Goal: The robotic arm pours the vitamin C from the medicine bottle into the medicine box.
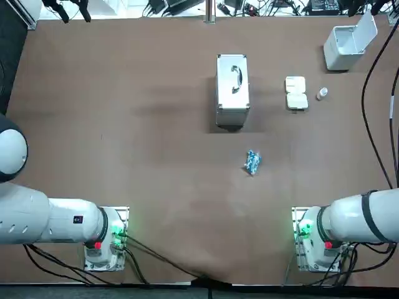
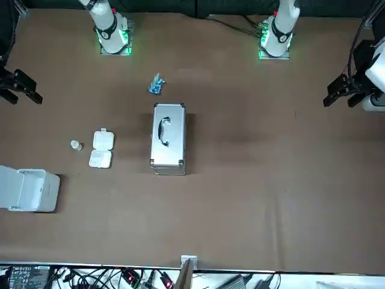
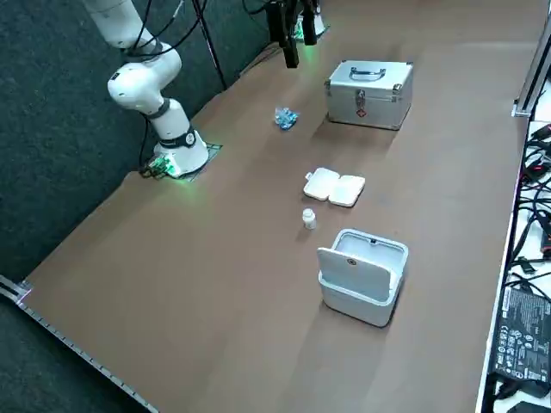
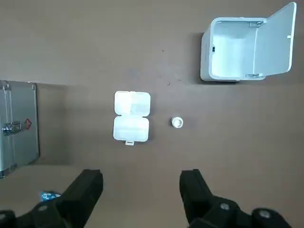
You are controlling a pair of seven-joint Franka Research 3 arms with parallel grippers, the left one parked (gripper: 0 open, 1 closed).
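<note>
Plenty of open table (image 1: 124,124) here: the whole left half is bare, and so is the stretch in front of the right arm. The right gripper (image 4: 141,176) hangs high above the table, jaws apart with nothing between them. The medicine box (image 1: 296,93) lies folded open in the far right part. The medicine bottle (image 1: 322,93) stands just beside it on the table-edge side; can't really tell if it's capped. A metal case (image 1: 232,90) sits left of them, a white bin (image 1: 348,43) near the far right corner, and a blue packet (image 1: 252,162) lies nearer the robot.
</note>
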